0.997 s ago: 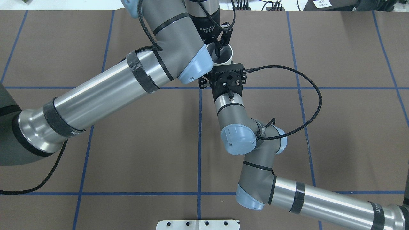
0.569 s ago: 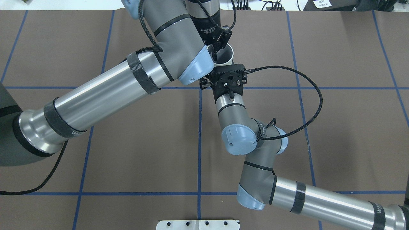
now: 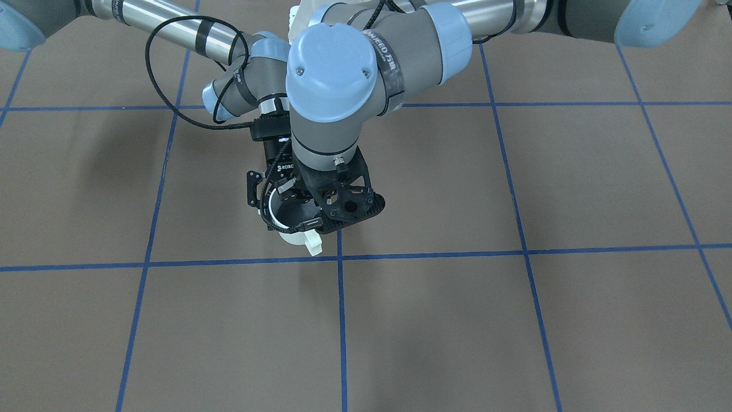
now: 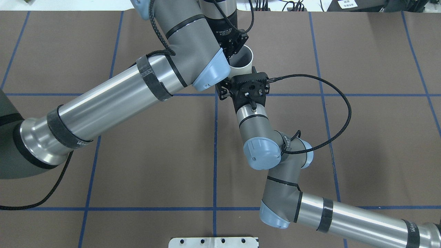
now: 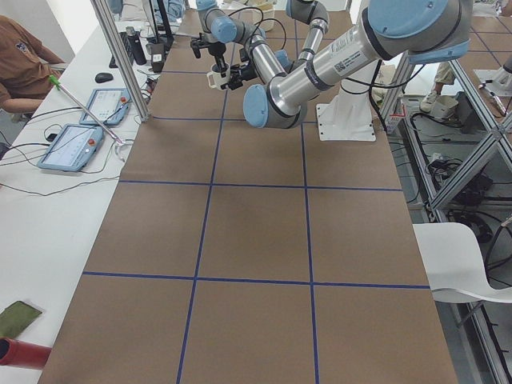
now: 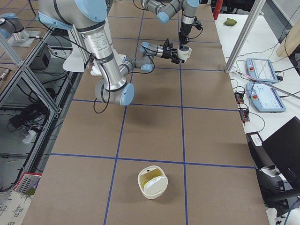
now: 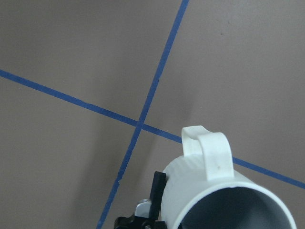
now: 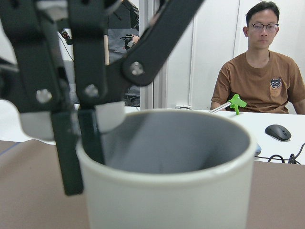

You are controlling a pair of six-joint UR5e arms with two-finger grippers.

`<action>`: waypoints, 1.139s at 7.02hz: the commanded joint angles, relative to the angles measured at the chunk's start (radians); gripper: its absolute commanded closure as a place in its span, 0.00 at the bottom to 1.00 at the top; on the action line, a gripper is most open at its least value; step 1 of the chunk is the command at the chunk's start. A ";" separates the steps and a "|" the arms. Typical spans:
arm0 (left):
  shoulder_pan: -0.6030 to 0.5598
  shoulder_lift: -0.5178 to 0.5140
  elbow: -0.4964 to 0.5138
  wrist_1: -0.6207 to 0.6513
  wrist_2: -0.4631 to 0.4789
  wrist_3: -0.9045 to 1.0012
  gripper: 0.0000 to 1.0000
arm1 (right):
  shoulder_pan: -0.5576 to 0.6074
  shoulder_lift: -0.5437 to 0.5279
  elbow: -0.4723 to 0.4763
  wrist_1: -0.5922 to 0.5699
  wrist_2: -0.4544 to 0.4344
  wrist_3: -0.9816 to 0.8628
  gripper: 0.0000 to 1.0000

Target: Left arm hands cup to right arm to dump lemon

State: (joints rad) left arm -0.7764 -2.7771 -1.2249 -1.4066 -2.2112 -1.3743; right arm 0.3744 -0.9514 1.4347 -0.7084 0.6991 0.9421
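Note:
The cream-white cup (image 3: 294,236) hangs above the brown table between both grippers, handle towards the front camera. It also shows in the overhead view (image 4: 238,70). The left gripper (image 4: 236,50) comes down from above. Its thin fingers (image 8: 93,138) pinch the cup's rim, one inside and one outside. The right gripper (image 3: 283,209) reaches in level, below its hole-punched wrist plate (image 4: 249,86). One of its fingers (image 7: 158,191) lies against the cup's outer wall (image 7: 209,176). The cup's inside (image 8: 181,143) shows dark grey. No lemon shows.
A cream lidded container (image 6: 152,182) stands on the table far towards the robot's right end. An operator in a brown shirt (image 8: 257,76) sits at the side bench with teach pendants (image 5: 72,148). A white mounting plate (image 4: 213,242) lies at the robot-side edge.
The right wrist has shifted a little right. The cup has moved slightly up and right in the overhead view. The left fingers now sit closer to the cup's left rim.

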 commanded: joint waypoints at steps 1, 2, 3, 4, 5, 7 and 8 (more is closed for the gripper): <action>-0.001 -0.001 -0.001 0.005 0.001 -0.002 1.00 | -0.009 -0.012 0.001 0.018 -0.001 -0.003 0.00; -0.001 -0.001 -0.001 0.005 0.001 -0.002 1.00 | -0.014 -0.007 0.010 0.018 -0.007 -0.002 0.00; -0.006 -0.003 -0.002 0.005 0.001 -0.002 1.00 | -0.034 -0.012 0.024 0.018 -0.024 -0.002 0.00; -0.020 -0.004 -0.004 0.005 -0.004 -0.002 1.00 | -0.054 -0.013 0.024 0.018 -0.044 -0.002 0.00; -0.042 -0.007 -0.008 0.003 -0.008 -0.002 1.00 | -0.057 -0.026 0.030 0.020 -0.049 -0.002 0.00; -0.107 -0.003 -0.042 0.003 -0.013 0.014 1.00 | -0.063 -0.047 0.082 0.018 -0.038 -0.035 0.00; -0.136 0.020 -0.062 0.017 -0.030 0.056 1.00 | -0.057 -0.046 0.093 0.015 -0.021 -0.070 0.00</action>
State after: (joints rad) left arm -0.8744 -2.7755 -1.2621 -1.4005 -2.2268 -1.3547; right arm 0.3147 -0.9923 1.5112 -0.6908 0.6638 0.9078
